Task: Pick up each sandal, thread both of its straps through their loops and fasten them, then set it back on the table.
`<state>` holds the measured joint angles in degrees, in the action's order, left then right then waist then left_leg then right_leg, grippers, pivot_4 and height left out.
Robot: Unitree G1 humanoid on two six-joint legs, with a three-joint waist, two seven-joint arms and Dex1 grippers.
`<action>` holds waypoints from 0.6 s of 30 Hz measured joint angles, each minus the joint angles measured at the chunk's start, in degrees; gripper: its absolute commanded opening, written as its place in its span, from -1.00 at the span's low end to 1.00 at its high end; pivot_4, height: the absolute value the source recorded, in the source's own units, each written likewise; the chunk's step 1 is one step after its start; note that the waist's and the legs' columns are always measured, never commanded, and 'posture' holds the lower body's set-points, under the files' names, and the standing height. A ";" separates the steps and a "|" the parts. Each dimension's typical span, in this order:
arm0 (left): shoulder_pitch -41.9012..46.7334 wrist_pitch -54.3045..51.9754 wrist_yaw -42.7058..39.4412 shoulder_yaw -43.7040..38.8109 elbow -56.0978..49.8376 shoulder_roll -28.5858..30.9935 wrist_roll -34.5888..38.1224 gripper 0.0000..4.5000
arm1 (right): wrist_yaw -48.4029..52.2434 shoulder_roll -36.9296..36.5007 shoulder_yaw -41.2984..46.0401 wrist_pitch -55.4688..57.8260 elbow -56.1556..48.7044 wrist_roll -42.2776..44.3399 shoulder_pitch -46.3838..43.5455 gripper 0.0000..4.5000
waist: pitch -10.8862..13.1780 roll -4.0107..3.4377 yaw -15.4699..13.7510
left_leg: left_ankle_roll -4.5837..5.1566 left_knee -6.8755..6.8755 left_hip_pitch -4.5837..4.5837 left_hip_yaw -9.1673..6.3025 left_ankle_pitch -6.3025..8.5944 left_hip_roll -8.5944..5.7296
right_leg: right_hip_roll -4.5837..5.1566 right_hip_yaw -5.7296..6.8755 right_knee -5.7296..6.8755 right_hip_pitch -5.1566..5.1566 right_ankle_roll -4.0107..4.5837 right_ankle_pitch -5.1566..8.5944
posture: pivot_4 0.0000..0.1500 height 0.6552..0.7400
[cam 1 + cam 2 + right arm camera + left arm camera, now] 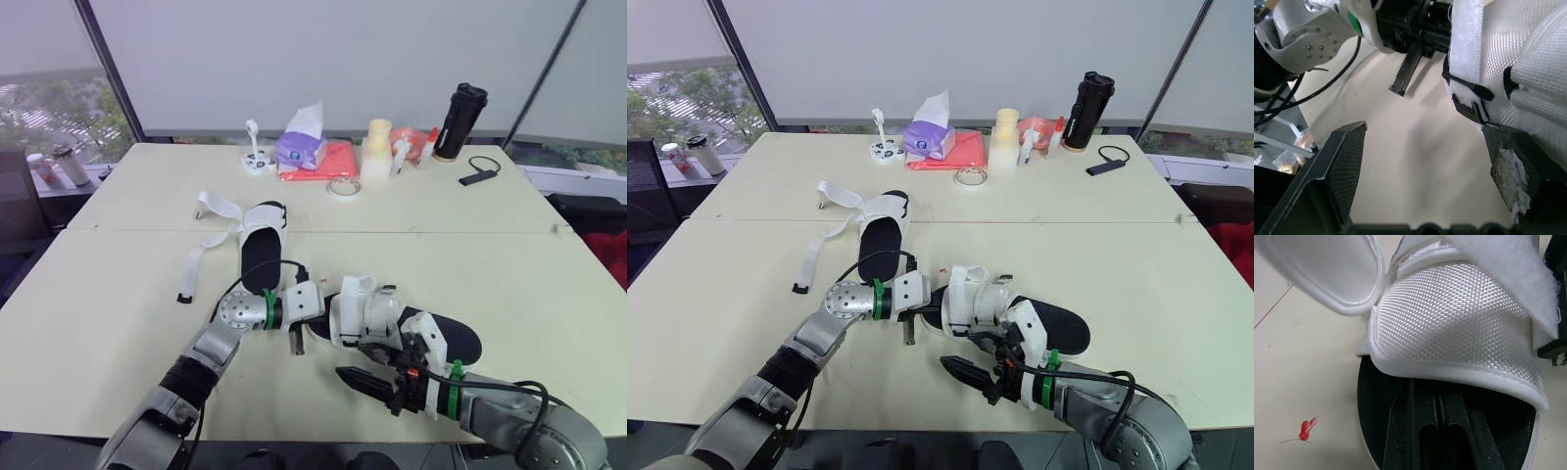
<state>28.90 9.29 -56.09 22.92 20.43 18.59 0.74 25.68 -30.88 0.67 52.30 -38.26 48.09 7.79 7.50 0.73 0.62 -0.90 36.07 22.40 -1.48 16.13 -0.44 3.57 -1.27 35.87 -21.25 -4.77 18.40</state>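
I judge I'm mid-fastening the near sandal (387, 315), which lies on the table (108, 294) between my hands, its white mesh upper over a black sole. My left gripper (1434, 404), fingers closed on nothing, sits tucked into the toe opening, under the upper. My right gripper (1424, 128) gapes wide and empty beside the black loop (1469, 100). Next I must pinch the strap (1464, 44) and press it down. The other sandal (263, 230) lies beyond my left hand, unstrapped.

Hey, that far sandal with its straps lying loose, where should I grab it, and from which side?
On the far sandal, probably pinch the sole's right edge, coming from the right: its loose straps all splay to the left, leaving that edge bare.
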 measured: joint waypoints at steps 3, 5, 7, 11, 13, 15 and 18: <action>0.00 0.00 0.02 0.00 0.00 -0.03 0.00 -1.00 | -1.02 0.00 0.41 0.43 -0.21 0.77 0.00 0.77 | 0.00 0.00 0.01 | 0.00 0.00 0.00 0.00 0.00 0.00 | 0.00 0.00 0.00 -0.01 0.00 0.00 | 1.00 1.00; 0.00 0.00 0.02 0.00 0.00 -0.06 0.00 -1.00 | -1.99 0.03 0.59 0.86 -0.51 1.66 0.00 0.77 | 0.00 0.00 0.00 | 0.00 0.00 0.00 0.00 0.00 0.00 | 0.00 0.00 0.01 -0.01 0.00 0.00 | 1.00 1.00; 0.00 0.00 0.02 0.00 0.00 -0.06 0.00 -1.00 | -2.71 0.02 0.72 1.14 -1.00 2.17 0.07 0.77 | 0.00 0.00 0.01 | 0.00 0.00 0.00 0.00 0.00 0.00 | 0.00 0.00 0.01 -0.01 0.00 0.00 | 1.00 1.00; -0.02 0.00 0.00 0.02 0.00 -0.10 0.00 -1.00 | -3.35 -1.02 3.94 1.13 -3.39 3.90 1.01 0.77 | -0.02 -0.01 -0.01 | 0.00 -0.01 0.00 0.00 0.00 0.00 | 0.00 0.00 0.00 0.01 0.00 0.00 | 1.00 1.00; -0.01 0.00 -0.13 0.02 0.00 -0.08 0.00 -1.00 | -3.37 -1.92 4.82 1.16 -3.79 4.17 1.64 0.77 | -0.02 0.00 0.01 | 0.00 -0.02 0.00 0.00 0.00 0.00 | 0.00 0.01 0.00 0.00 -0.01 0.00 | 1.00 1.00; 0.00 0.00 -0.14 0.02 0.01 -0.08 0.00 -1.00 | -3.49 -1.92 5.10 1.15 -3.81 4.33 1.79 0.77 | -0.03 -0.01 0.00 | 0.00 -0.01 0.00 0.00 0.00 0.00 | 0.00 0.01 0.00 0.00 -0.01 0.00 | 1.00 1.00; 0.06 0.00 -0.17 0.02 0.03 -0.08 0.00 -1.00 | -4.06 -1.76 5.18 1.15 -3.81 4.95 1.78 0.77 | -0.03 -0.01 0.00 | 0.00 -0.01 0.00 0.00 0.00 0.00 | 0.00 0.01 0.00 0.00 -0.01 0.00 | 1.00 1.00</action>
<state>28.96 9.29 -56.27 22.94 20.46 18.51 0.74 21.62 -32.63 5.85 53.45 -42.07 53.04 9.57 7.48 0.72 0.63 -0.90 36.07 22.40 -1.48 16.13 -0.44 3.57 -1.26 35.88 -21.25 -4.77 18.40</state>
